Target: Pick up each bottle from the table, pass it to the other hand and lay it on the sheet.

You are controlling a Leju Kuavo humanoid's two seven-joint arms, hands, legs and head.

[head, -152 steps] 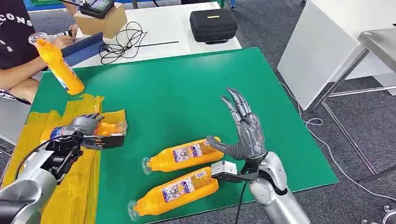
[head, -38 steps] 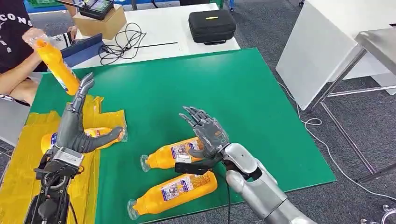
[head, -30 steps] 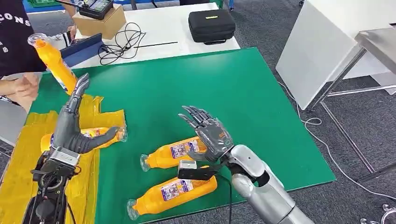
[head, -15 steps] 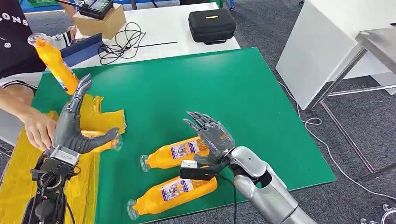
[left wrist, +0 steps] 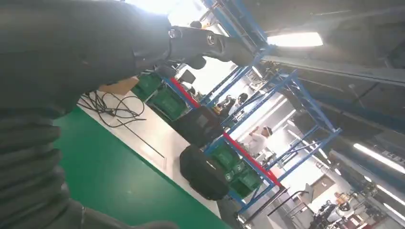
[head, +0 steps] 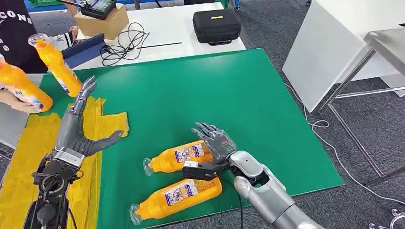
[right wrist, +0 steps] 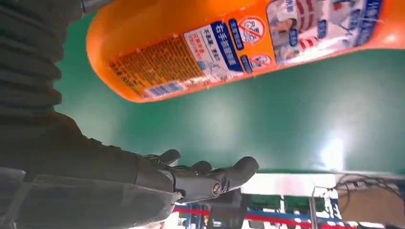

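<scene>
While both hands' fingers (head: pixel 210 130) stay spread, holding nothing, the nearer bottle (head: pixel 177 194) shows a blue-white label, unreadable.

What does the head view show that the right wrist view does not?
Head view alone: the yellow sheet, the open left robot hand raised above it, a second bottle lying nearer the robot, and a person's hand holding an orange bottle at the table's edge.

Right wrist view alone: the printed label on the bottle's base end, seen close up.

Both: the right robot hand, open with fingers spread beside the farther lying bottle, and the green mat.
</scene>
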